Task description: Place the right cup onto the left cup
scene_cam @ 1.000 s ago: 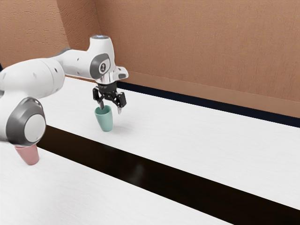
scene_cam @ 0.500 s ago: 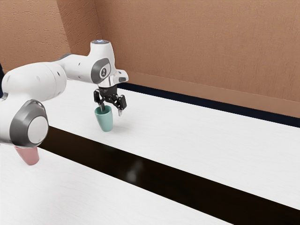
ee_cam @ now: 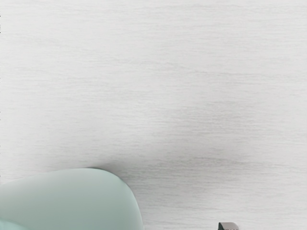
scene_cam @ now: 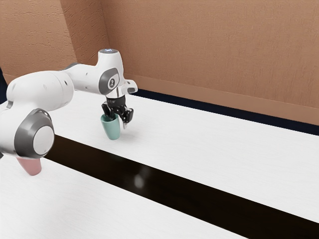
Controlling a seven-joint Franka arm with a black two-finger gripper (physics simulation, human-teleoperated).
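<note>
White bench [scene_cam: 224,149], crossed by a dark strip [scene_cam: 199,201]. Over it reaches the white and grey arm [scene_cam: 42,91]. Its claw [scene_cam: 118,122] is spread apart, one finger in the green cup's mouth, the other outside. That green cup [scene_cam: 112,130] stands upright, smooth and soft teal, tapering to a narrower base. Across the strip, the dusty-pink cup [scene_cam: 32,167] tapers too, its top hidden by the arm.
</note>
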